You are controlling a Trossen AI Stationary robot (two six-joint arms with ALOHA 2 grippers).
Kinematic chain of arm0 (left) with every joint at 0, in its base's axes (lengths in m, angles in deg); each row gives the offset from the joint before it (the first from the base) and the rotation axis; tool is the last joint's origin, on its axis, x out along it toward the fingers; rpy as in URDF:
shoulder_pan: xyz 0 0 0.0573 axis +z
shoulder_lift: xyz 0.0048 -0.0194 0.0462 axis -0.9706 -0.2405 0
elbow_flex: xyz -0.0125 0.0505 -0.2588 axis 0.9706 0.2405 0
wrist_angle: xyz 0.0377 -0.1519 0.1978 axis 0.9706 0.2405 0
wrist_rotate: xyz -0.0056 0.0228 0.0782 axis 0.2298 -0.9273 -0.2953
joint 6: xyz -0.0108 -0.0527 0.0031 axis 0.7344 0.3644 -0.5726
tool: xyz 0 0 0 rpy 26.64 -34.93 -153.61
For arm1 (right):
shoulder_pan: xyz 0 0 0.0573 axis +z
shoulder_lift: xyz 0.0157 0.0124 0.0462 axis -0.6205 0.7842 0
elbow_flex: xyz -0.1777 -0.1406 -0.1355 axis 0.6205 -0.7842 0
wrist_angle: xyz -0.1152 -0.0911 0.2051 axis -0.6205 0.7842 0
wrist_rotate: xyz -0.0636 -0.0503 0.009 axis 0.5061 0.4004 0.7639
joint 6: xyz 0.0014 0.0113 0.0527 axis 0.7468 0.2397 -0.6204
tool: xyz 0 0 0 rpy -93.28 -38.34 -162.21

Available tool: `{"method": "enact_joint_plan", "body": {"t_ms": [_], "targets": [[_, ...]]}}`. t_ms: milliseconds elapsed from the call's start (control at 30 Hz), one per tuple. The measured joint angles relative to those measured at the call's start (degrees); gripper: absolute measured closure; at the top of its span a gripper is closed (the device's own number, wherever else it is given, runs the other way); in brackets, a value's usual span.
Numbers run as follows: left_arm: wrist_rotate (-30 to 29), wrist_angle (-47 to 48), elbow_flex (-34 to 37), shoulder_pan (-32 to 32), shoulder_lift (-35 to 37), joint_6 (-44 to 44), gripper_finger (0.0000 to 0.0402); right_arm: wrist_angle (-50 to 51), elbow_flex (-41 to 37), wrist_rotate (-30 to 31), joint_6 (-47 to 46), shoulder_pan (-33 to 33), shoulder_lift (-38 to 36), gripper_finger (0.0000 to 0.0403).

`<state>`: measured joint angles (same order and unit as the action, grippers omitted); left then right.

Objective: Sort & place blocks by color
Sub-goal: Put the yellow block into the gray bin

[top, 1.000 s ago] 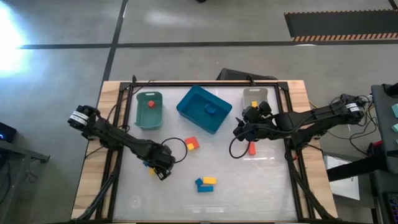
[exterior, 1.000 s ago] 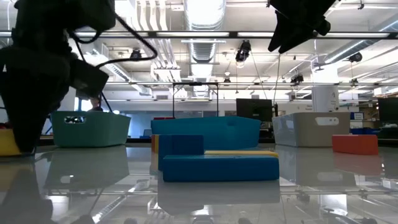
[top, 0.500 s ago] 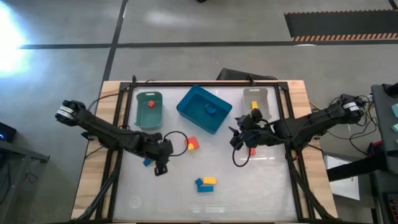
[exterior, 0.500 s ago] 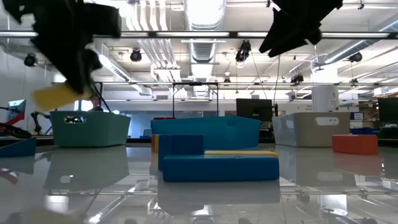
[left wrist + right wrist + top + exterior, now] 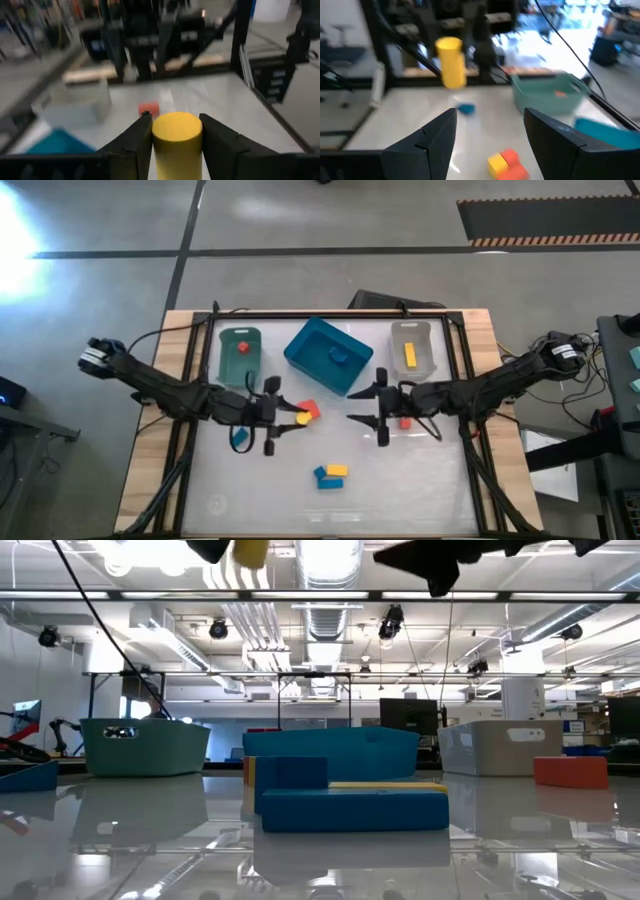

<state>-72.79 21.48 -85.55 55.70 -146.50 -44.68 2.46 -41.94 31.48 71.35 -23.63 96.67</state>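
My left gripper (image 5: pixel 175 118) hovers level over the table's left middle, shut on a yellow cylinder block (image 5: pixel 177 145); the right wrist view shows that block (image 5: pixel 451 62) upright in the air. My right gripper (image 5: pixel 490 120) faces it from the right, open and empty (image 5: pixel 356 418). A red and yellow pair of blocks (image 5: pixel 308 412) rests on the table between them. A red block (image 5: pixel 405 421) lies by my right gripper, a blue block (image 5: pixel 240 437) at the left, and two blue blocks and a yellow one (image 5: pixel 330 473) toward the near edge. My left gripper pinches the yellow cylinder by its round side (image 5: pixel 158 142) between its two fingers. The fingers come at it level from the table's left and lie across it. The cylinder stands about upright in the hold, lifted clear of the table.
Along the far side stand a green bin (image 5: pixel 226 370) with a red block, a blue bin (image 5: pixel 305 345) with a blue block, and a grey bin (image 5: pixel 424 345) with a yellow block (image 5: pixel 410 356). A black frame (image 5: pixel 330 314) borders the table.
My left gripper has risen from the table by the blue block with the yellow cylinder, tipped from pointing down to level, and gone toward the table's middle. My right gripper has left the grey bin, moved toward the middle and tipped up to level.
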Motion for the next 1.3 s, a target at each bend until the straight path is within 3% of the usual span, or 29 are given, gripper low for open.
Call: {"method": "enact_joint_plan", "body": {"t_ms": [367, 633, 833, 1300], "targets": [[0.1, -14.7, 0.3, 4.5, -6.4, -4.1, 0.0279, -1.0, 0.9, -1.0, 1.9, 0.0, 0.0, 0.0179], [3.7, -28.6, -0.9, 8.3, -12.9, -4.0, 0.0279, -1.1, 1.0, -0.9, 3.0, -0.1, 0.0, 0.0179], [8.8, -32.1, -4.1, 10.2, -18.9, -4.0, 0.0279, -1.0, 1.0, -0.9, 3.0, -0.1, 0.0, 0.0179], [9.8, -32.6, -10.7, 11.1, -23.9, -4.2, 0.0279, -0.4, 1.0, -0.9, 3.3, -0.1, 0.0, 0.0188]]}}
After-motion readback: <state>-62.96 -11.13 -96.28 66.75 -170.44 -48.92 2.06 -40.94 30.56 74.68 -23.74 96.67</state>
